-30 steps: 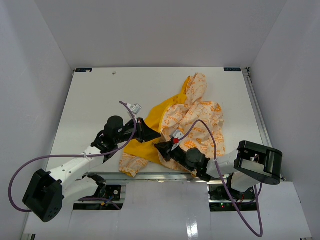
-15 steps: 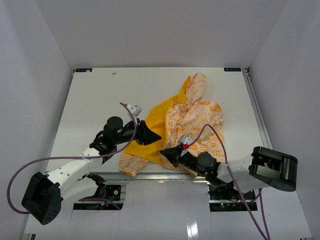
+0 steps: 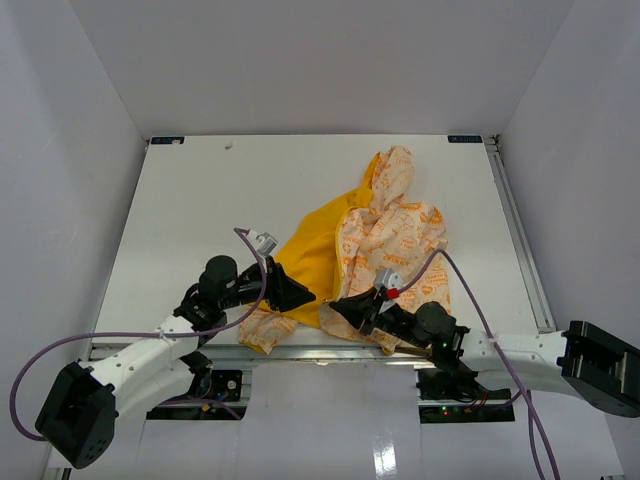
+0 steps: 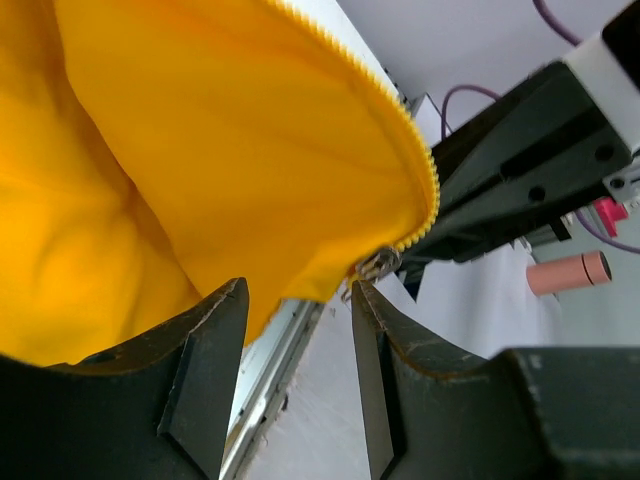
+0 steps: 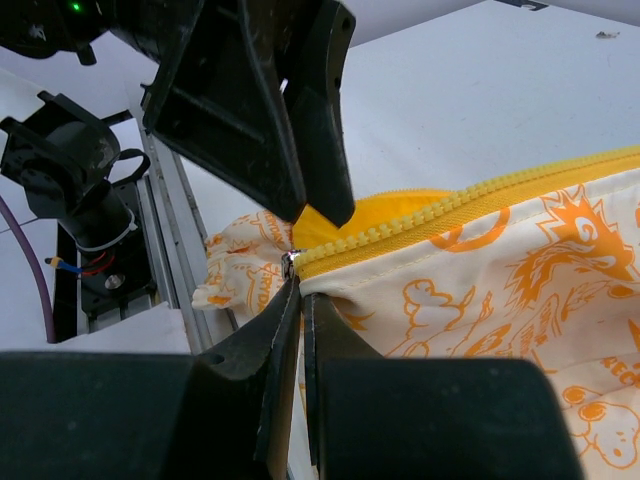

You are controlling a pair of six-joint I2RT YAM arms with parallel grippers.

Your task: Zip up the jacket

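Observation:
The jacket [image 3: 400, 235] lies rumpled at the table's near middle, cream with orange print, its yellow lining [image 3: 318, 250] turned up on the left. My right gripper [image 3: 340, 308] is shut on the jacket's bottom corner [image 5: 480, 290], right at the zipper's lower end, where a metal piece [image 5: 288, 265] shows. My left gripper [image 3: 298, 295] faces it from the left, open. In the left wrist view the fingertips [image 4: 215, 330] sit just under the lining's edge [image 4: 200, 130], with the zipper teeth [image 4: 405, 135] and a metal slider [image 4: 378, 263] close above the right finger.
A printed sleeve [image 3: 262, 330] hangs at the table's near edge, by the metal rail [image 3: 300, 350]. Purple cables [image 3: 120, 335] loop from both arms. White walls enclose the white table [image 3: 200, 190] on three sides.
The left gripper has opened and let go of the yellow lining. Both grippers have drawn toward the near edge, the right one still pinching the jacket's corner.

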